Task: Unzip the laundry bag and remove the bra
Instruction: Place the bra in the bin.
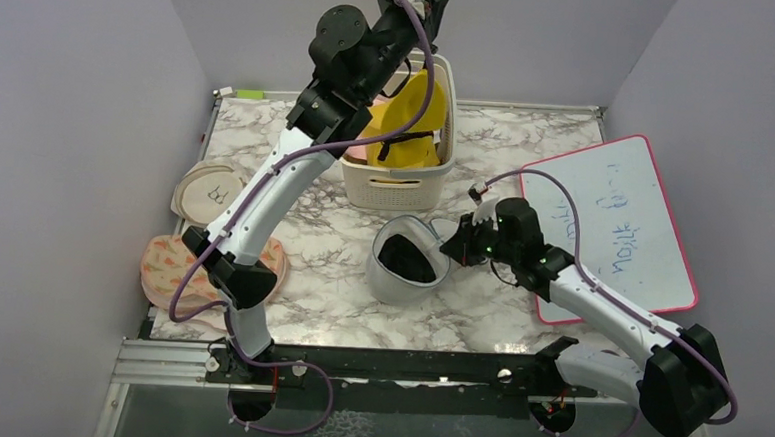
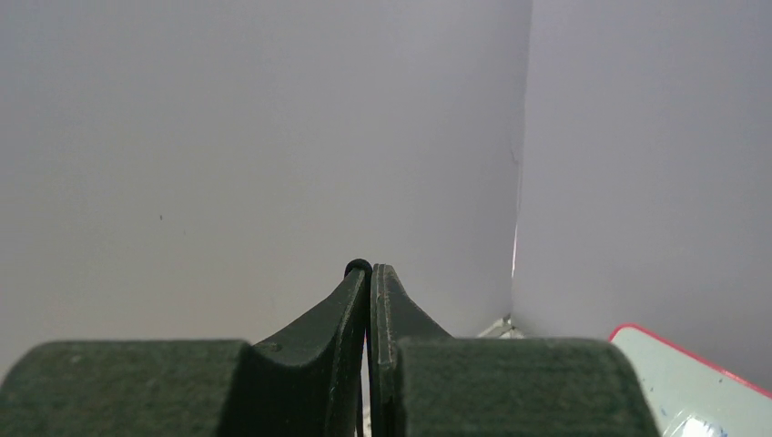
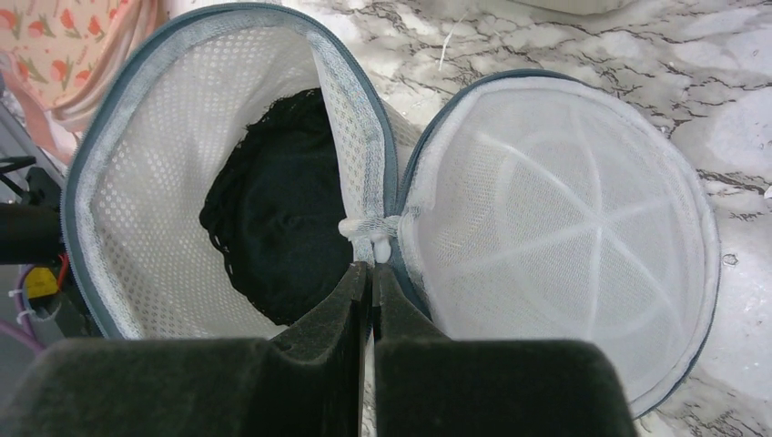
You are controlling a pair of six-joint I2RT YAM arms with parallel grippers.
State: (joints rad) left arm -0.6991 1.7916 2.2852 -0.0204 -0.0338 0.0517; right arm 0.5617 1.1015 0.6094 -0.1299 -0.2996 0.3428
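White open-weave mesh on the laundry bag (image 3: pixel 155 182), edged with grey-blue cloth zip tape. Matt black fabric for the bra (image 3: pixel 282 228), lacy at its rim. Smooth marble-patterned table (image 1: pixel 527 146) with a faint sheen. Smooth cream slotted plastic basket (image 1: pixel 405 184). Glossy white whiteboard (image 1: pixel 614 220), pink-framed. Matt, dark, finely grained plastic on the right gripper (image 3: pixel 371 273).
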